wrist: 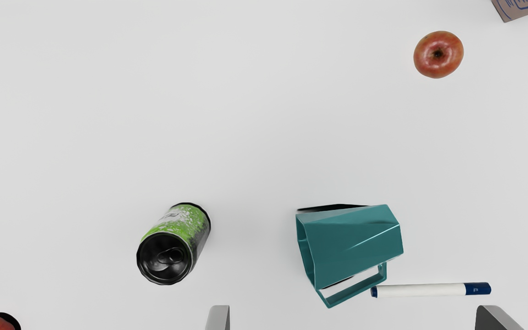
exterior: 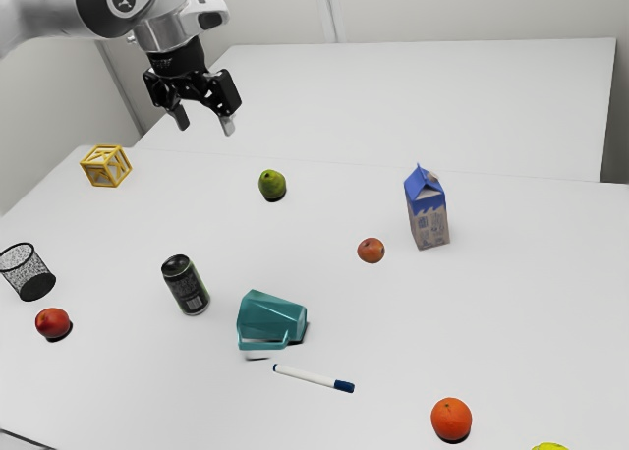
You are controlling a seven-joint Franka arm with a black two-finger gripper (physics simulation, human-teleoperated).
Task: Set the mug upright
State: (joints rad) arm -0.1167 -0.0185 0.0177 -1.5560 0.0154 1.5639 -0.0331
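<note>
Exterior view: the gripper (exterior: pixel 205 126) is raised above the table (exterior: pixel 324 199), its two fingers set wide apart. Wrist view: the fingertips stand well separated, and the mug lies below them, in the span between their lines.

The mug (wrist: pixel 353 243) is teal and rests on its side, apart from the fingers. Its mouth faces the can and its handle extends toward the fingertip side. Just beside the handle lies a white marker (wrist: pixel 422 290), its blue cap directed toward the finger farther from the can.

The can (wrist: pixel 172 247), green and black, stands upright below, past the finger on the mouth side of the mug. Farther out on that same side are a red fruit (exterior: pixel 53 322) and a dark mesh holder (exterior: pixel 29 273).

Ahead of the fingertips, beyond the mug, an apple (wrist: pixel 438 54) sits on the table. Past the apple, farther from the gripper, a blue-topped carton (exterior: pixel 428 214) stands upright.

Elsewhere on the table, below the gripper's level, are a green fruit (exterior: pixel 272 185), a yellow open-framed cube (exterior: pixel 106 166) and, beyond the marker's capped end, an orange (exterior: pixel 451 419).
</note>
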